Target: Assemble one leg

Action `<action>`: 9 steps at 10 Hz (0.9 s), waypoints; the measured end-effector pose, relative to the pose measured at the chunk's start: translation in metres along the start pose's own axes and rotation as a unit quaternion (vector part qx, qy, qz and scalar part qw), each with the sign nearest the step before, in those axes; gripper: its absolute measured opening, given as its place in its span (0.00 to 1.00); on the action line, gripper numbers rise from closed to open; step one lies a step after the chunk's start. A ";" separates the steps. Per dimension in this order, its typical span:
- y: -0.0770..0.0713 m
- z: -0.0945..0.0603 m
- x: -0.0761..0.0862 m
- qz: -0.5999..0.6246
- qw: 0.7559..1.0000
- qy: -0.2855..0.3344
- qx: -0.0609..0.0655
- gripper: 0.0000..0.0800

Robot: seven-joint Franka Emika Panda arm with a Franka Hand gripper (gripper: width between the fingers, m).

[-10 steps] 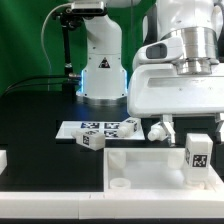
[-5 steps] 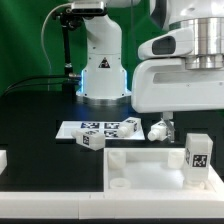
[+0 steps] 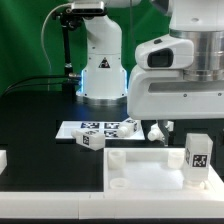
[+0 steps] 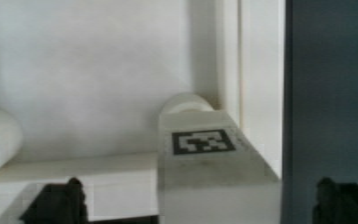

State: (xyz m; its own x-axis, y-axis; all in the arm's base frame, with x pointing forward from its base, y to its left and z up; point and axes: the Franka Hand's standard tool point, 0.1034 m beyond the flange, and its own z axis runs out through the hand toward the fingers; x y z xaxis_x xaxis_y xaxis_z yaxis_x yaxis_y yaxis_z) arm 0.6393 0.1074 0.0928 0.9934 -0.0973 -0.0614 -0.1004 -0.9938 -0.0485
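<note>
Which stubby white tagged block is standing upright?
The stubby white plastic leg at the exterior view's right, upright in the large white square tray; the other legs lie on the black table and the white tagged plate.

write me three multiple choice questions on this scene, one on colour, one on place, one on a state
1. The table is: A black, B white, C green.
2. The upright leg stands: A on bare table, B in the white tray, C on a shelf.
3. The gripper is: A shut on the leg, B shut empty, C open.
A: the tabletop is black. B: tray floor surrounds the leg. C: wrist view shows fingertips apart, either side of the leg.
</note>
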 end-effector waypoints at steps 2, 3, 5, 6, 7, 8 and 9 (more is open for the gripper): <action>0.001 0.000 0.000 0.021 1.000 0.000 0.000 0.48; 0.000 0.001 0.000 0.055 0.998 0.000 0.000 0.36; 0.000 0.001 0.000 0.140 0.990 -0.001 0.000 0.36; -0.001 0.000 0.001 0.192 0.981 0.004 0.001 0.36; -0.006 0.002 -0.001 0.264 0.964 0.016 0.003 0.36; -0.007 0.002 -0.002 0.317 0.948 0.024 0.006 0.36; -0.008 0.002 -0.002 0.397 0.918 0.023 0.012 0.36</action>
State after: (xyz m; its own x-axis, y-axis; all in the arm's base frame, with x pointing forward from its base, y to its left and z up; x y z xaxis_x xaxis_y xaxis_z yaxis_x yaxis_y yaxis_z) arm 0.6384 0.1155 0.0910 0.6082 -0.7925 -0.0455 -0.7938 -0.6075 -0.0286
